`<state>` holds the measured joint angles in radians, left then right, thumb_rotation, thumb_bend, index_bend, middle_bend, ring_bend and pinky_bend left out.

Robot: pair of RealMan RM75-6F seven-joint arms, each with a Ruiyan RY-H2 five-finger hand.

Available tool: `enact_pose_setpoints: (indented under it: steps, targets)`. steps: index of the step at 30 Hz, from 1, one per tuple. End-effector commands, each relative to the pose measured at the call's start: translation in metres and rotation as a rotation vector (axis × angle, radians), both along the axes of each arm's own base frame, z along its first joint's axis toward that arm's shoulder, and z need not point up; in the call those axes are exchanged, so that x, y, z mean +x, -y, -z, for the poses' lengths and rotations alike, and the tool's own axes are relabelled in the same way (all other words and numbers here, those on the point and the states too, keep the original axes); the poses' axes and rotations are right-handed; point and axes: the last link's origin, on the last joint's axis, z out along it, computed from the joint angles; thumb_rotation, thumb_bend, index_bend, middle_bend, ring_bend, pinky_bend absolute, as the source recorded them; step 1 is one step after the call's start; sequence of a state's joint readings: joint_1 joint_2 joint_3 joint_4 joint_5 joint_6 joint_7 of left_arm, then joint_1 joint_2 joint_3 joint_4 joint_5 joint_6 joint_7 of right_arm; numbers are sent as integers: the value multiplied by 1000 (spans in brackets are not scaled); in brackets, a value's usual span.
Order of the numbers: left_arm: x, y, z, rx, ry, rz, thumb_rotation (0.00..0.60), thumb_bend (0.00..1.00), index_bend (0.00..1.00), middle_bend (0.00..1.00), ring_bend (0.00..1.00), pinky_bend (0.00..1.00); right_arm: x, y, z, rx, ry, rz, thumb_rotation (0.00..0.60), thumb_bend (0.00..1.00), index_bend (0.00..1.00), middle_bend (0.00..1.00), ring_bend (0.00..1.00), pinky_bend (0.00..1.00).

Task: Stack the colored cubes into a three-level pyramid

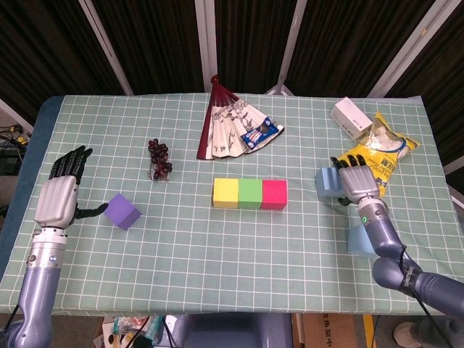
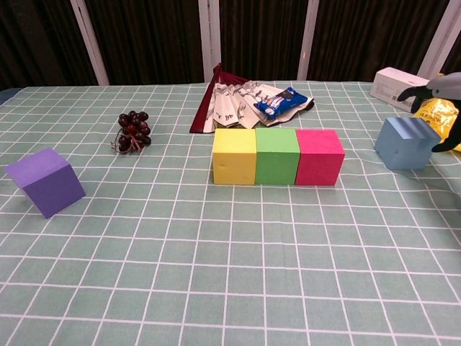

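Observation:
Yellow, green and pink cubes stand touching in a row at mid-table. A purple cube sits to the left, looking slightly tilted in the chest view. My left hand is open just left of it, thumb pointing at the cube but well above it. A blue cube rests on the table at the right. My right hand is at its right side, fingers spread above it and thumb beside it, not clasping. A second, paler blue cube lies by my right forearm.
A bunch of dark grapes lies left of the row. A folded red fan with a blue snack packet lies behind it. A white box and a yellow snack bag sit at the back right.

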<state>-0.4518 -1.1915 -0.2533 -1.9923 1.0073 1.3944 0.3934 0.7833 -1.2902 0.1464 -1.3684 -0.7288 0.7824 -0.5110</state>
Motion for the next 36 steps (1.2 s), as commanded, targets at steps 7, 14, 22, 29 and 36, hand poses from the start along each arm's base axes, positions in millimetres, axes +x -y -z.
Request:
enact_pose_setpoints:
  steps: [7, 14, 22, 29, 36]
  targets:
    - [-2, -2, 2, -1, -6, -11, 600, 121, 0, 6, 0, 0, -4, 8, 13, 5, 24, -8, 600, 248, 0, 218, 28, 0]
    - [-4, -3, 3, -4, -11, -18, 600, 121, 0, 6, 0, 0, -4, 13, 18, 10, 23, -23, 600, 248, 0, 262, 67, 0]
    - [-3, -2, 3, -3, -9, -15, 600, 121, 0, 6, 0, 0, -9, 14, 20, -18, 17, -28, 600, 277, 83, 427, 209, 0]
    - [-1, -1, 3, -3, 0, -11, 600, 121, 0, 6, 0, 0, 0, 6, 9, -39, 47, -56, 600, 284, 86, 431, 211, 0]
    - [1, 1, 0, -3, 15, 0, 600, 121, 0, 7, 0, 0, 26, -11, -22, -60, 74, -113, 600, 284, 86, 432, 211, 0]
